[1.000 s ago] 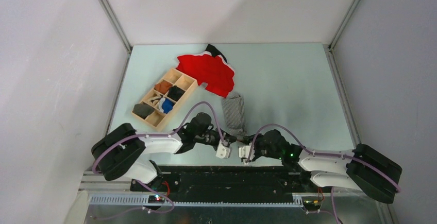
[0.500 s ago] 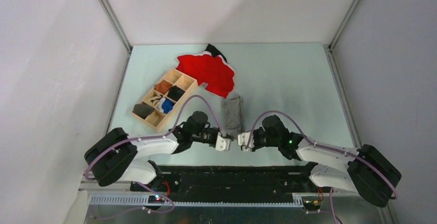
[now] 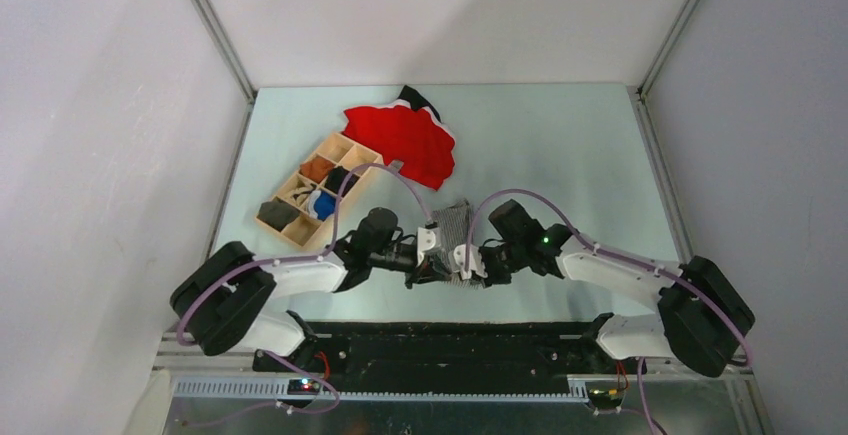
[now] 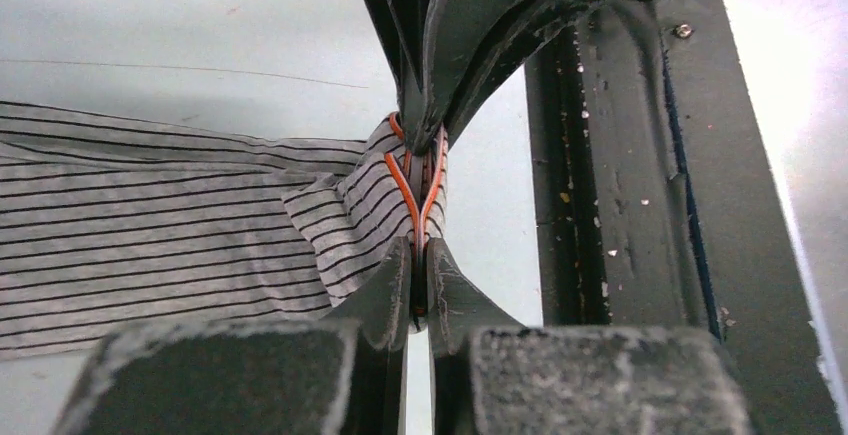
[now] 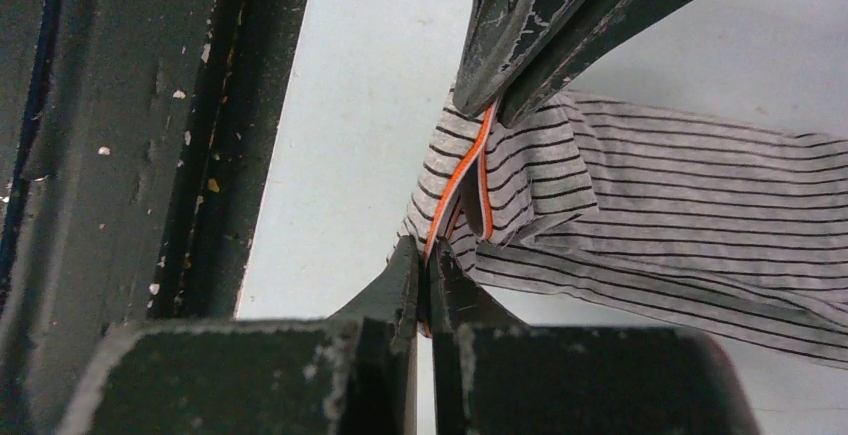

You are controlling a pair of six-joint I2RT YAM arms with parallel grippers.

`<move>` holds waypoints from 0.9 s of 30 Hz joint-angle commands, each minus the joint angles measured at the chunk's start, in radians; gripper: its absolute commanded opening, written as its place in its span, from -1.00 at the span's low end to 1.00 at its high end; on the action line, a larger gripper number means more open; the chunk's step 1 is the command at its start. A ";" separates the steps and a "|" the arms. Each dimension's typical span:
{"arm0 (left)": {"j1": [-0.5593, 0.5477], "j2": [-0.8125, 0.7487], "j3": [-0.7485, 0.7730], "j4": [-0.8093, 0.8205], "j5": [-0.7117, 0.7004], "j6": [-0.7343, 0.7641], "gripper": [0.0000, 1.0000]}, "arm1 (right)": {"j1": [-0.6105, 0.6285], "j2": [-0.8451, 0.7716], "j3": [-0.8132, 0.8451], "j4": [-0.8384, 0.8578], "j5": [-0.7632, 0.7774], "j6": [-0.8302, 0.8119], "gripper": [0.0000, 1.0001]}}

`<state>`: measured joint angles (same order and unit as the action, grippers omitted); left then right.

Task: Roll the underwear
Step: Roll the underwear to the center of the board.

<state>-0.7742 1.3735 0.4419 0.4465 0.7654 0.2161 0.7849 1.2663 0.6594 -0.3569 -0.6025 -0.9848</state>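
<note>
The left gripper (image 4: 420, 195) is clamped tight on the orange-trimmed hem of the underwear (image 4: 150, 225), and the right gripper (image 5: 455, 180) pinches that same hem, fully closed on it. The striped cloth lies on the worktop (image 3: 560, 155) at lower centre of the top view, just below the red garment (image 3: 405, 140) and right of the wooden tray (image 3: 298, 177).
</note>
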 commanded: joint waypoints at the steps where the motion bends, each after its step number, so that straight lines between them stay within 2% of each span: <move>1: 0.017 0.065 0.058 0.076 0.105 -0.118 -1.00 | -0.017 0.063 0.087 -0.138 -0.035 0.026 -1.00; 5: 0.047 0.176 0.115 0.131 0.223 -0.212 -1.00 | -0.056 0.136 0.164 -0.196 -0.058 0.050 -1.00; 9: 0.106 0.319 0.109 0.406 0.351 -0.463 -1.00 | -0.093 0.191 0.214 -0.249 -0.083 0.023 -0.96; 10: 0.113 0.332 0.104 0.532 0.360 -0.554 -1.00 | -0.104 0.188 0.215 -0.247 -0.086 0.021 -0.91; 11: 0.121 0.353 0.097 0.587 0.372 -0.640 -1.00 | -0.109 0.178 0.214 -0.244 -0.096 0.014 -0.88; 13: 0.125 0.372 0.096 0.708 0.388 -0.718 -1.00 | -0.120 0.134 0.207 -0.224 -0.103 0.012 -0.74; 14: 0.126 0.375 0.095 0.747 0.391 -0.729 -1.00 | -0.122 0.111 0.179 -0.204 -0.103 0.017 -0.58; 16: 0.126 0.378 0.096 0.761 0.393 -0.733 -1.00 | -0.114 0.015 0.099 -0.106 -0.087 0.032 -0.39; 18: 0.126 0.382 0.094 0.761 0.391 -0.717 -1.00 | -0.087 -0.097 -0.015 0.096 -0.020 0.067 -0.19; 19: 0.125 0.384 0.093 0.760 0.389 -0.705 -1.00 | -0.064 -0.158 -0.081 0.138 0.023 0.083 -0.06; 21: 0.124 0.383 0.085 0.756 0.381 -0.690 -1.00 | -0.021 -0.213 -0.142 0.213 0.085 0.098 0.04; 24: 0.122 0.373 0.074 0.717 0.371 -0.662 -1.00 | 0.021 -0.240 -0.157 0.228 0.149 0.153 0.07; 27: 0.116 0.361 0.080 0.549 0.369 -0.552 -1.00 | 0.065 -0.263 -0.156 0.215 0.222 0.175 0.06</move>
<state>-0.6506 1.7523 0.5232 1.1076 1.1294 -0.4416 0.8066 1.0355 0.5011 -0.2344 -0.5041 -0.8749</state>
